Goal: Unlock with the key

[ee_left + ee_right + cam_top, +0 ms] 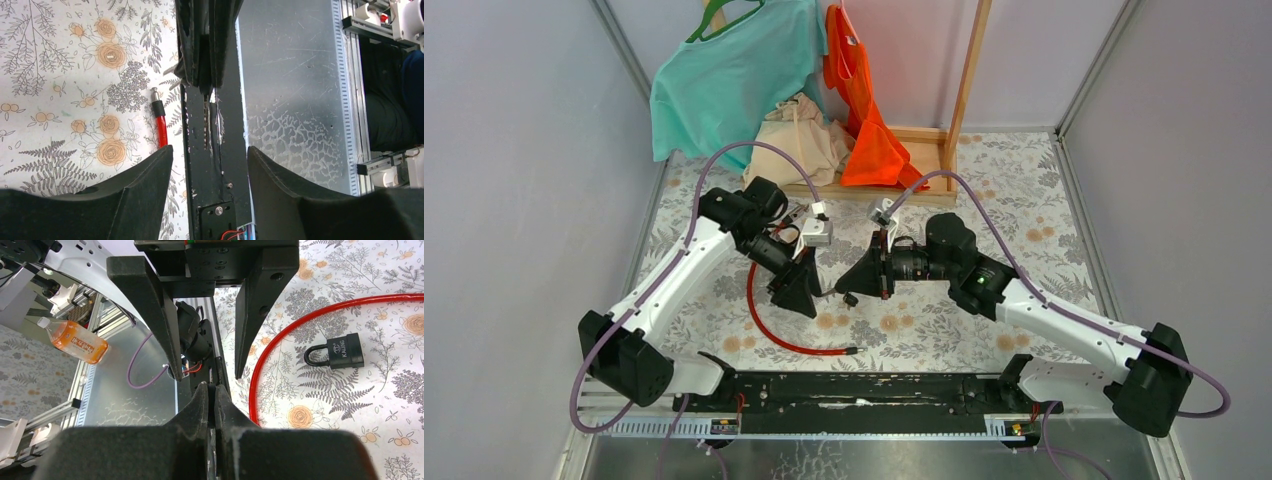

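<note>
Padlock [342, 353] lies flat on the floral tablecloth [1024, 230], with its black body to one side and its shackle closed. Its keyway cannot be seen in any view.

The red cable [251, 390] curves around the padlock without touching it. One black-capped end of the cable lies on the cloth on the side of the padlock towards the arm bases.

The left gripper [209, 150] hangs above the cloth just to the left of the padlock in the top view. Its jaws stand wide apart and the tip of the key is between them.

The right gripper [212, 390] hangs just beside the padlock on the opposite side, tip to tip with the left gripper. Its jaws are pressed together. The key [171, 75] shows as a long, thin toothed blade sticking straight out from the closed fingertips. It is held above the cloth, near the padlock and not touching it. Neither gripper touches the padlock.

The black base rail [854, 385] runs along the table edge, beyond the cable end from the padlock. An orange bottle [77, 342] lies well away from the padlock, off the cloth.
</note>
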